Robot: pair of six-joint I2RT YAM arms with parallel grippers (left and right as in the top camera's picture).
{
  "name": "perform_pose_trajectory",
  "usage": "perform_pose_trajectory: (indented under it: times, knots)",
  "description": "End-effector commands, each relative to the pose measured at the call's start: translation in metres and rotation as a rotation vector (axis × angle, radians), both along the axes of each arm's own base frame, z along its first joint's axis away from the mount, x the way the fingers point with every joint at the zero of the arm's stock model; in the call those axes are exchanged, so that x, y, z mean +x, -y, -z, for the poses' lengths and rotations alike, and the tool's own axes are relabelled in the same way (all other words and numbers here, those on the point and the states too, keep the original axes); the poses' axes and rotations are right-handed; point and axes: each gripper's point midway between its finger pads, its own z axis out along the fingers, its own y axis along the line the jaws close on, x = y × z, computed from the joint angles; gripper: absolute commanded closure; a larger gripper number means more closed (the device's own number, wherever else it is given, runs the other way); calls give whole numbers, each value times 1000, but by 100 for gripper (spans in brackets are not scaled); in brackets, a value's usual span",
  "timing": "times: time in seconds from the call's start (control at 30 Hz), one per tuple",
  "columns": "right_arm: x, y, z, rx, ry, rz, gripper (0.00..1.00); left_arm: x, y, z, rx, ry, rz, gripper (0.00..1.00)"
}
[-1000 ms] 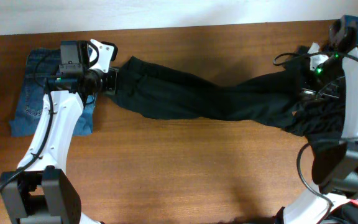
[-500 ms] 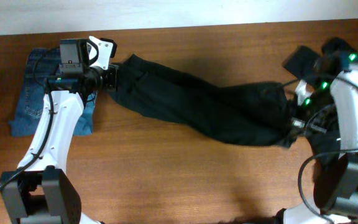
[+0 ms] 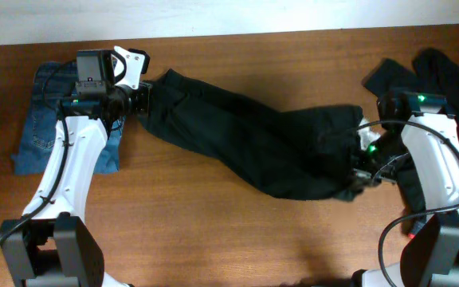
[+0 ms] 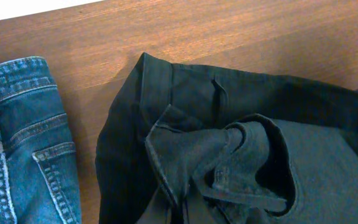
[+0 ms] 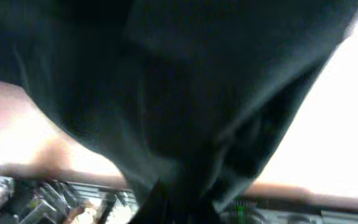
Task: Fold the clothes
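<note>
Folding was judged underway: black trousers (image 3: pixel 245 143) waist clamped by left gripper (image 3: pixel 143 100); right gripper (image 3: pixel 358 169) cloth-buried, opening untellable; hem carry waistward needed.

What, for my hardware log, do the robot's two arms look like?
Both arms have smooth white link shells joined by black joints. The left arm carries a black camera box and a white bracket near its wrist, with a green light. The right arm shows green lights and thin black cables looping beside it.

Matt black cloth trousers (image 3: pixel 253 147), stitched blue denim jeans (image 3: pixel 34 131), smooth, faintly glossy wooden table (image 3: pixel 213 231).
</note>
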Motion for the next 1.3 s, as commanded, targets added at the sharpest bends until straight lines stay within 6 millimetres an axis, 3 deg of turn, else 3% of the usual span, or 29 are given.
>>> perform_pose_trajectory:
  times: [0.0, 0.07, 0.1, 0.17, 0.33, 0.5, 0.7, 0.83, 1.0, 1.27]
  knots:
    - [35, 30, 9, -22, 87, 214, 91, 5, -3, -7, 1, 17, -19, 98]
    - [60, 55, 18, -36, 135, 380, 75, 5, -3, -6, 1, 17, -19, 98]
    - [72, 71, 26, -36, 149, 481, 75, 5, -3, -6, 1, 14, -19, 98]
    - [84, 90, 43, -10, 150, 569, 49, 3, -3, -5, 1, 5, -19, 98]
    - [80, 104, 70, -18, 102, 558, 48, 0, -3, -2, 2, -12, -19, 98]
    - [86, 108, 69, -26, 152, 476, 42, 0, -3, -2, 2, -10, -19, 98]
    - [100, 110, 46, -15, 241, 345, 37, 0, -3, -2, 2, -10, -19, 98]
    - [108, 114, 12, -32, 303, 226, 33, 0, -3, -2, 2, -10, -19, 98]
    - [87, 102, -12, 0, 287, -12, 31, 0, -3, -2, 2, -11, -19, 98]
    - [38, 78, 4, 98, 96, -41, 29, 0, -3, -2, 2, -9, -19, 98]
